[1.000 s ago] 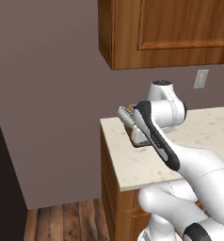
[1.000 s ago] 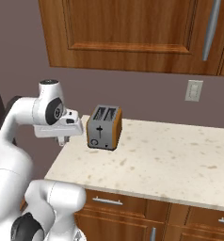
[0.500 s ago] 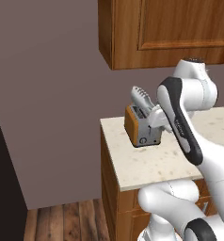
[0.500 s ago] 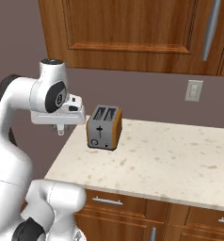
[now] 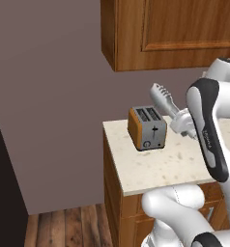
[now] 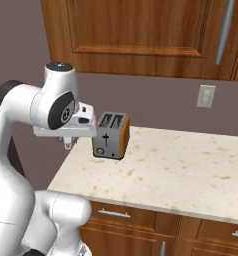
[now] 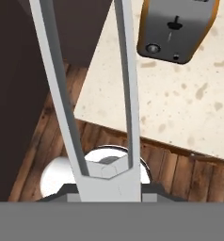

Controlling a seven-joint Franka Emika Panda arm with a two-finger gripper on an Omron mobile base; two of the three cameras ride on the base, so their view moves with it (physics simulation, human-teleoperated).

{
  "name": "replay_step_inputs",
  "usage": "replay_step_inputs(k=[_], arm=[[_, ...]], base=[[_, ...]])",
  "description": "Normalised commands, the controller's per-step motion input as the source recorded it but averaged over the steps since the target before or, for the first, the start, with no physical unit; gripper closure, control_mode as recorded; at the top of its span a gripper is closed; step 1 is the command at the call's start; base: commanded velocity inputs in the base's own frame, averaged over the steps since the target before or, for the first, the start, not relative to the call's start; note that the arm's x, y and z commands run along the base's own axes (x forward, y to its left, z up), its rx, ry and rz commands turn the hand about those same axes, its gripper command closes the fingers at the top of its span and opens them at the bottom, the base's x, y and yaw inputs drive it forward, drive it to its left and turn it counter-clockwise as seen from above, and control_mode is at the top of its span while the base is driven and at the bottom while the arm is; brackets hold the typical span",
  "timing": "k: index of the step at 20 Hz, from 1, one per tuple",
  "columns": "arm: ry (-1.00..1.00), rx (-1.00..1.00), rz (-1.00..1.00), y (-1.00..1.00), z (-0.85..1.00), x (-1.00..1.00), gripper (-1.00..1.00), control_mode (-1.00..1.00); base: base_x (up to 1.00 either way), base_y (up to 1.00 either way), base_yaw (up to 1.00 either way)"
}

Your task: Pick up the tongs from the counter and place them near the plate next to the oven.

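While the white arm holds itself high at the counter's end, its hand (image 5: 180,120) is pinched on the hinge end of the long, slim silver-grey metal tongs (image 5: 162,98), which are clear of the surface and angle up toward eleven o'clock in the left base view. From the camera on the hand the two narrow arms (image 7: 125,80) run straight away from the grip, spread a little, over brown plank floor (image 7: 36,146) and the edge of the beige speckled stone counter (image 7: 189,108).

Just right of the tongs' arms, at about one o'clock in that view, stands a small steel toaster with orange sides (image 5: 147,127), near the counter's corner. Behind it is the dull mauve wall and brown wooden wall cabinets (image 6: 136,35), with a pale outlet plate (image 6: 206,96) off at two o'clock in the right base view.

I judge the pickup is done and the carry is in hand. The next move, as I read it, calls for getting the base and arm round to the plate by the oven while keeping the long tips from clipping the toaster.
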Motion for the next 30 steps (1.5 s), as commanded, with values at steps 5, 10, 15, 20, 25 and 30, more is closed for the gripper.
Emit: replay_step_inputs(k=[5,10,15,20,25,30], arm=[[-0.03,-0.11,-0.01,-0.14,0.24,-0.33,1.0,-1.0],[0.03,-0.02,-0.1,-0.1,0.22,0.0,1.0,-1.0],[-0.02,0.0,-0.03,-0.03,0.13,-0.04,1.0,-1.0],[0.0,0.0,0.0,0.0,0.0,0.0,1.0,-1.0],[0.0,0.0,0.0,0.0,0.0,0.0,1.0,1.0],[0.0,0.0,0.0,0.0,0.0,0.0,1.0,1.0]], base=[[0.0,0.0,0.0],[0.0,0.0,0.0],[0.0,0.0,0.0],[0.0,0.0,0.0],[-0.49,-0.06,-0.05],[-1.0,-0.29,-0.33]])
